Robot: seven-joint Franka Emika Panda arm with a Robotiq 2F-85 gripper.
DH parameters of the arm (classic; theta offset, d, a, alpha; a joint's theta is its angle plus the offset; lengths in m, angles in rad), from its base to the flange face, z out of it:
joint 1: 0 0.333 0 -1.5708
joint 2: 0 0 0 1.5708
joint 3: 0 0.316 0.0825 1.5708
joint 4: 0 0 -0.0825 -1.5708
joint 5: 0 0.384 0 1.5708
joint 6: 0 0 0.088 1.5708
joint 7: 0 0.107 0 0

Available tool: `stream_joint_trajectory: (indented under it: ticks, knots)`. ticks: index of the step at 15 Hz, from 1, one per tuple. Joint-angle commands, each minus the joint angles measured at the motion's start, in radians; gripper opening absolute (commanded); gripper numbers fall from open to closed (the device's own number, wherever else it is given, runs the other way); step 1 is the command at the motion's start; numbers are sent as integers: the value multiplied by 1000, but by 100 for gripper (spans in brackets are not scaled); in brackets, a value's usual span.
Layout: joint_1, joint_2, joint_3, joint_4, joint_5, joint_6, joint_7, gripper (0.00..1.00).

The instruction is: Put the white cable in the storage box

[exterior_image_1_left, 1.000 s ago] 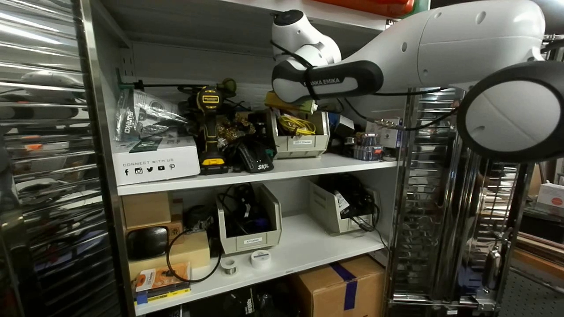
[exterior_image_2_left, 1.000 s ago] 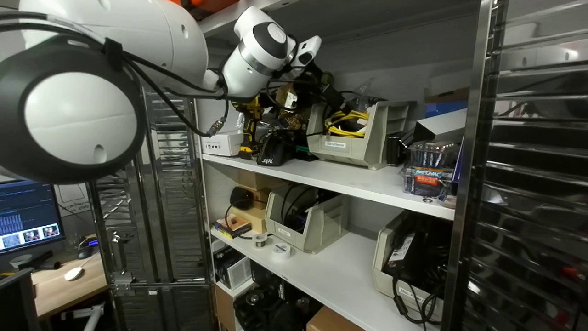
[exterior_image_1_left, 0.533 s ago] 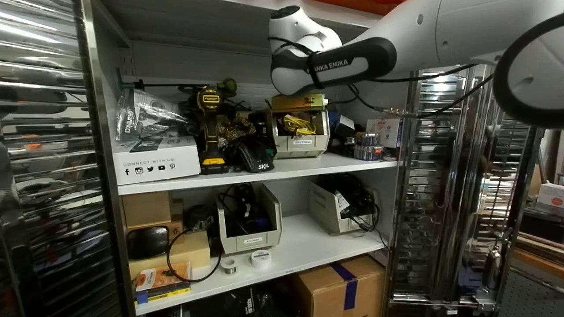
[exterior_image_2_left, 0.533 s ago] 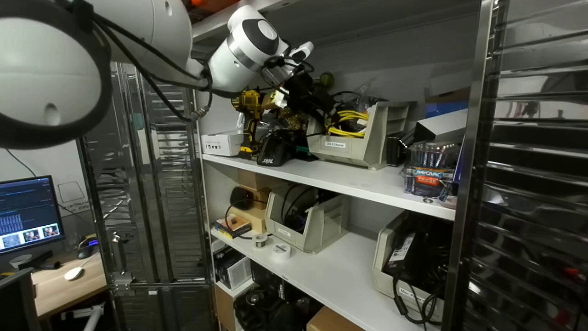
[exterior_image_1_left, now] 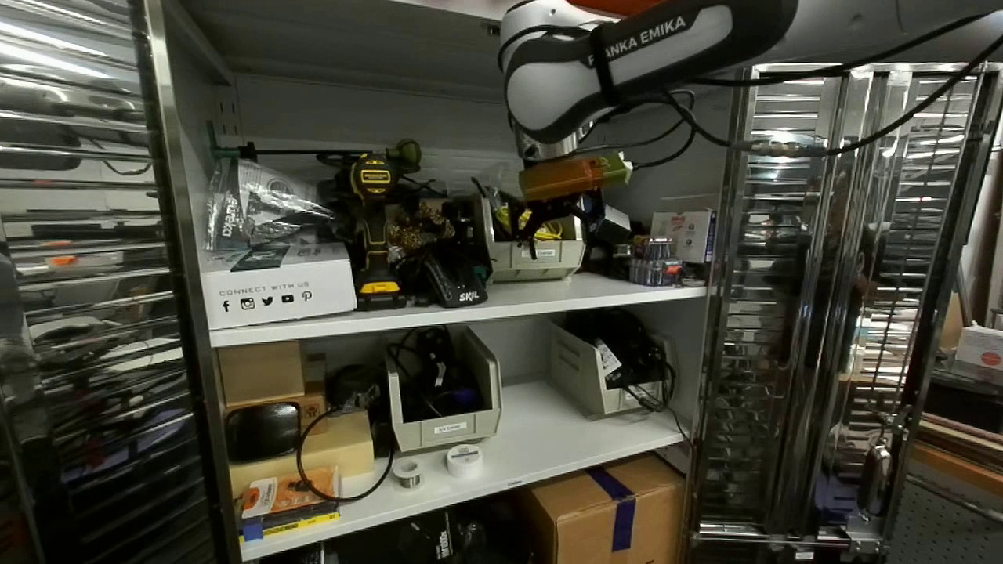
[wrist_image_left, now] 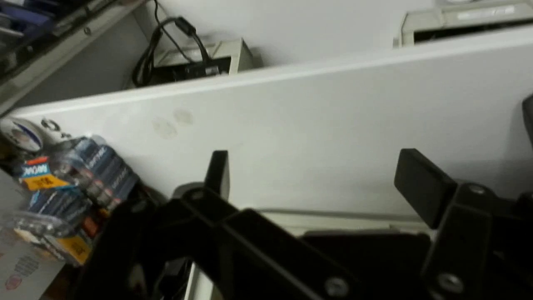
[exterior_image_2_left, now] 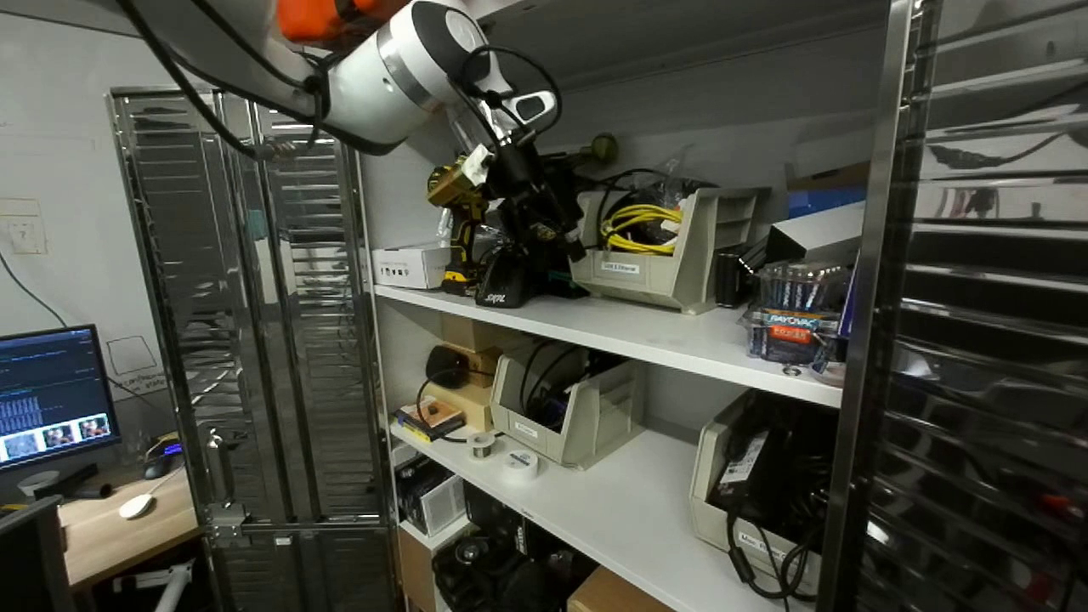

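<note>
No white cable can be made out in any view. Grey storage boxes stand on the shelves. The upper box (exterior_image_1_left: 513,262) (exterior_image_2_left: 629,274) holds yellow cables. The lower-left box (exterior_image_1_left: 447,432) (exterior_image_2_left: 531,433) and the lower-right box (exterior_image_1_left: 576,372) (exterior_image_2_left: 710,501) hold black cables and adapters. My gripper (exterior_image_1_left: 544,223) (exterior_image_2_left: 557,242) is in front of the upper box, above the upper shelf, partly covering the box in an exterior view. In the wrist view my gripper (wrist_image_left: 314,179) has its fingers wide apart with nothing between them. The upper box's edge (wrist_image_left: 287,221) shows behind them.
Battery packs (exterior_image_1_left: 656,262) (wrist_image_left: 100,175) stand on the upper shelf (wrist_image_left: 291,121). A yellow drill (exterior_image_1_left: 374,227) and a black SKIL tool (exterior_image_1_left: 454,282) stand beside the upper box. A white roll (exterior_image_1_left: 464,460) and a solder spool (exterior_image_1_left: 407,475) sit on the lower shelf. Metal doors flank the cabinet.
The arm has swung and turned its wrist. The gripper has come down and out from over the upper box to in front of it. The boxes have not moved.
</note>
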Motion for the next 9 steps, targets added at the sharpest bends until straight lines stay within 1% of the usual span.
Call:
stream_joint_trajectory:
  ticks: [1, 2, 3, 5, 8, 9]
  knots:
    - [-59, -164, 31, -249, 123, -26, -138, 100]
    - [-68, -197, 31, -304, 155, -43, -180, 100]
    - [-41, -231, -11, -356, 197, -57, -233, 100]
    - [-50, -310, -16, -465, 246, -89, -341, 100]
    - [-52, -452, -29, -626, 241, -100, -429, 100]
    - [-54, -508, -32, -682, 242, -84, -467, 100]
